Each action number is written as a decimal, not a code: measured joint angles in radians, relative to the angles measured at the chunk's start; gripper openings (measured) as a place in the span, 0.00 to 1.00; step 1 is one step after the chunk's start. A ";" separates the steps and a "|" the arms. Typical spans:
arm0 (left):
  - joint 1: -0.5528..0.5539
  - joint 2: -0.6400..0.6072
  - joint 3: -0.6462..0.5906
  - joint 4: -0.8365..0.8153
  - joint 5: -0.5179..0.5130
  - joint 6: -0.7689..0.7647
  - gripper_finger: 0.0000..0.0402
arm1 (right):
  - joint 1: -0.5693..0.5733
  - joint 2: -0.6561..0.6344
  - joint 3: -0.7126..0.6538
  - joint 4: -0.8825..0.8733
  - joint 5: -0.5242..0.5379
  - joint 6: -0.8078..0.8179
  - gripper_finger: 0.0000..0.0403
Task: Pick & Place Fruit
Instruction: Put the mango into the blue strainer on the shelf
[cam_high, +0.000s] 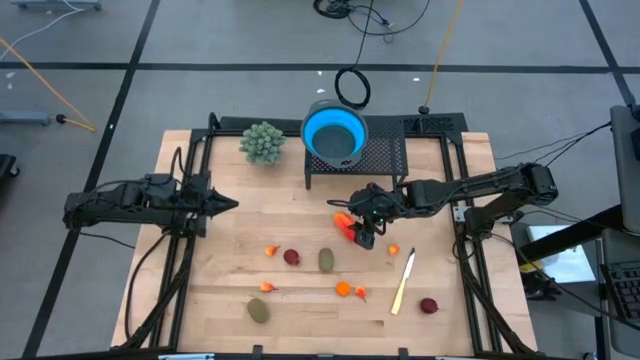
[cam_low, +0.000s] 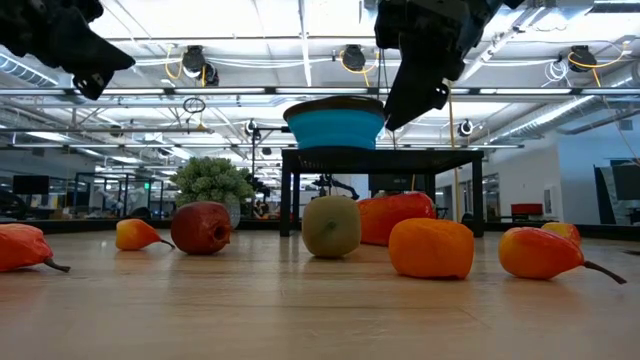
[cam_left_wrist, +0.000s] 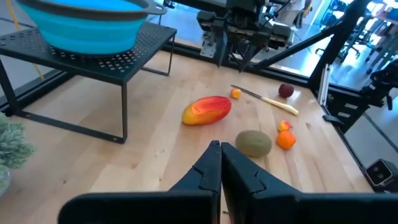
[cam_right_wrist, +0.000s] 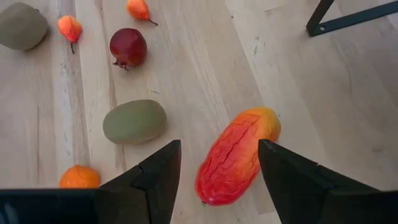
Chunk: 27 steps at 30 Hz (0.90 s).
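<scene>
The fruit lie scattered on the wooden table (cam_high: 230, 250). A long red-orange fruit (cam_right_wrist: 236, 155) lies on its side near the middle. My right gripper (cam_right_wrist: 217, 144) hangs open above it, one finger on either side, well clear of it in the low view (cam_low: 405, 105). Nearby lie an olive-green oval fruit (cam_right_wrist: 134, 121), a dark red round one (cam_right_wrist: 128, 47) and small orange ones (cam_right_wrist: 69, 27). My left gripper (cam_left_wrist: 219, 149) waits shut over the table's left side (cam_high: 230, 205), holding nothing.
A blue bowl (cam_high: 335, 135) sits on a black perforated stand (cam_high: 385, 155) at the far middle, with a pale-green plant ball (cam_high: 262, 142) to its left. A yellow-handled knife (cam_high: 403, 283) and more fruit (cam_high: 429, 305) lie toward the near right.
</scene>
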 joint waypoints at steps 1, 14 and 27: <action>0.000 -0.008 -0.005 0.000 0.000 -0.004 0.01 | 0.000 0.000 0.000 0.000 -0.001 0.012 0.52; 0.000 -0.117 -0.080 0.019 0.000 -0.006 0.01 | 0.000 0.000 0.000 -0.001 0.003 0.164 0.58; 0.000 -0.151 -0.091 0.023 0.000 -0.006 0.01 | 0.000 0.000 -0.050 0.004 0.052 0.210 0.94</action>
